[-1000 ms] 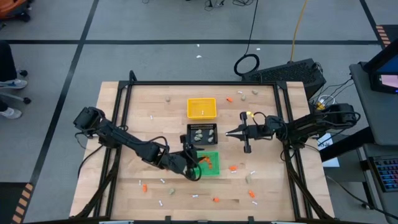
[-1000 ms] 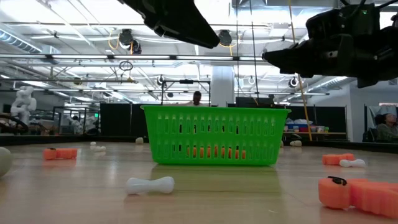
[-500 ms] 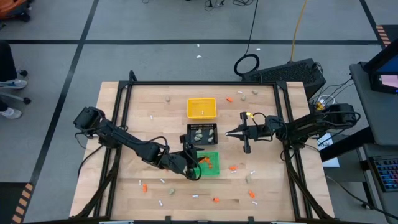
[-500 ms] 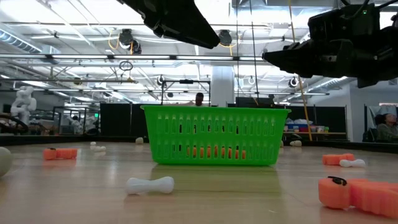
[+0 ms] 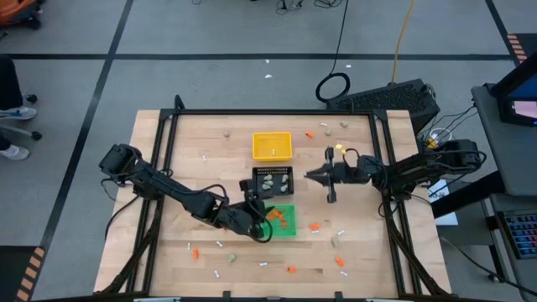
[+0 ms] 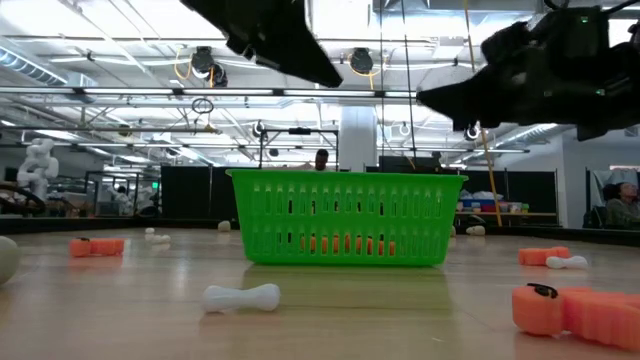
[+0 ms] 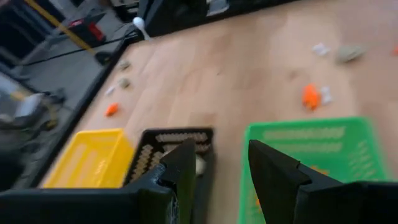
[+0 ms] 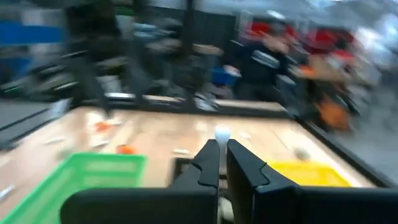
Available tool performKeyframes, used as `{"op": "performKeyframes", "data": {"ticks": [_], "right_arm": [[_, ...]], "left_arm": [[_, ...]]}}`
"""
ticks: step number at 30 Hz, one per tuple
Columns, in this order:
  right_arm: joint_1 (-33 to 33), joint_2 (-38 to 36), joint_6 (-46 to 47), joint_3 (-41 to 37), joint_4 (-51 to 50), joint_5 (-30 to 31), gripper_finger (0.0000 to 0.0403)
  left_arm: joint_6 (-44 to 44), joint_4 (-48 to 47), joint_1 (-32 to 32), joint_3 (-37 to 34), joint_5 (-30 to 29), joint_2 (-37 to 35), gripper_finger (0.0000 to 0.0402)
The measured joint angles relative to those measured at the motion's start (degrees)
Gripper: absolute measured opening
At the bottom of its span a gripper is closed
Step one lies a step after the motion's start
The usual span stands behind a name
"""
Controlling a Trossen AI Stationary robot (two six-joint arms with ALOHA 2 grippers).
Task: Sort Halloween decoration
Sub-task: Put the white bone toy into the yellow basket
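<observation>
High view: right gripper (image 5: 308, 176), clenched on a thin white stick (image 8: 222, 132), is poised beside the black slotted tray (image 5: 273, 179); yellow plastic tray (image 5: 272, 146) should be centred over before release. Left gripper (image 5: 258, 220), jaws parted and empty, is held at the green basket (image 5: 284, 220).

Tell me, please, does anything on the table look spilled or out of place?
Yes. Small orange, white and beige-grey pieces lie scattered loose over the table, outside the yellow tray, black tray and green tray. The trays stand upright in a row.
</observation>
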Motion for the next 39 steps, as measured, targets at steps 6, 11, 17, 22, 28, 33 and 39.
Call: {"op": "performKeyframes", "data": {"ticks": [6,11,17,22,28,33,39], "right_arm": [[-2.1,0.0,4.9,9.2,-21.9,2.6,0.0000],[-4.7,0.0,3.0,23.0,-48.0,2.6,0.0000],[-8.7,0.0,1.1,34.2,-60.4,2.3,0.0000],[-12.6,0.0,1.6,38.2,-63.5,-2.9,0.0000],[-15.1,1.4,3.7,38.4,-64.6,-3.6,0.0000],[-16.1,8.0,4.9,39.8,-64.5,-3.6,0.0000],[-17.7,19.2,4.4,48.0,-70.0,-5.1,0.0000]], "left_arm": [[2.9,-2.3,0.7,0.0,-2.2,0.0,0.0145],[3.9,-2.4,1.6,0.0,-1.0,0.0,0.0145],[3.9,6.8,1.5,-3.8,2.7,0.0,0.0145],[1.1,13.2,0.7,-9.5,3.1,-0.4,0.0145],[0.9,18.8,-0.8,-17.5,1.1,-7.8,0.0145],[0.8,23.8,-0.9,-23.7,0.8,-14.9,0.0145],[-0.4,24.3,-1.0,-26.4,0.9,-18.1,0.0145]]}}
